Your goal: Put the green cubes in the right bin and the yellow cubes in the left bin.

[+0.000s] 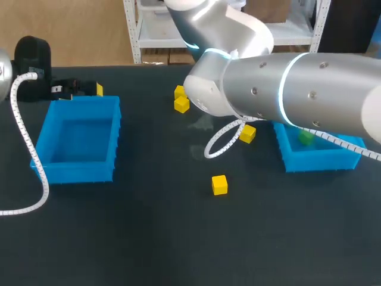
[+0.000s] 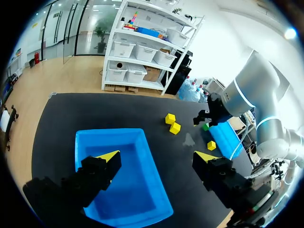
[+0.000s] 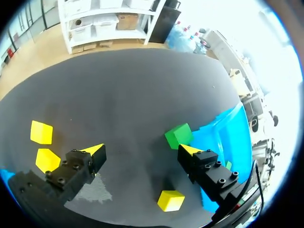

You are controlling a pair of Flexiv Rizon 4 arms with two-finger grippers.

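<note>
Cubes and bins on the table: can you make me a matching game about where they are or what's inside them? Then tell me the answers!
Things:
1. left bin
2. right bin
3. lone yellow cube
4. loose green cube

Places or states:
A. on the table, close beside the right bin
B. no cubes inside
C. holds a second green cube
D. by itself on the table, between the two bins

Pairs: 1-B, 2-C, 3-D, 4-A.

Black table [image 1: 149, 238] — matte, dark, flat top
</note>
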